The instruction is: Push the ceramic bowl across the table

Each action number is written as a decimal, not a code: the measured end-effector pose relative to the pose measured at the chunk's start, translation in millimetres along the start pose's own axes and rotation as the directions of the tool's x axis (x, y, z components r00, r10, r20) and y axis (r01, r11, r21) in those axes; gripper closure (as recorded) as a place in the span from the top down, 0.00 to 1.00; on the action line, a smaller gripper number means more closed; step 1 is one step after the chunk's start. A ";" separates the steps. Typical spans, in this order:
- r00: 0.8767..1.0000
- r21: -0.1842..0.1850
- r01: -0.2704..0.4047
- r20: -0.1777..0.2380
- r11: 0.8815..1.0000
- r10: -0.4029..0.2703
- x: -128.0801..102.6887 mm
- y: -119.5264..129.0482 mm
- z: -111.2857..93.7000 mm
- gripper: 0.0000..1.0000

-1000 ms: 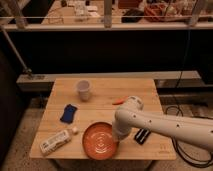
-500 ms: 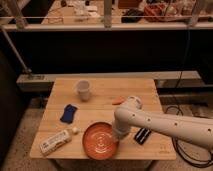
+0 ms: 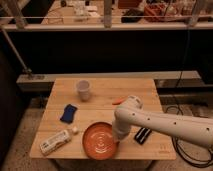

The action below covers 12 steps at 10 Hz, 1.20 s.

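Observation:
The ceramic bowl [image 3: 99, 141], orange-red with rings inside, sits near the front edge of the light wooden table [image 3: 130, 90]. My white arm comes in from the right, bends over the middle of the table and points down. Its gripper [image 3: 120, 136] is shut at the bowl's right rim, right against it or just beside it, with nothing held.
A translucent white cup [image 3: 83, 90] stands at the back left. A blue cloth-like item [image 3: 69, 113] and a white bottle [image 3: 56, 141] lie left of the bowl. A black object [image 3: 142, 135] lies to the right, and something small and orange [image 3: 119, 101] behind the arm.

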 end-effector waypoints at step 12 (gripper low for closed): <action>0.999 -0.053 0.032 0.001 0.998 -0.032 8.6 3.0 4.6 0.01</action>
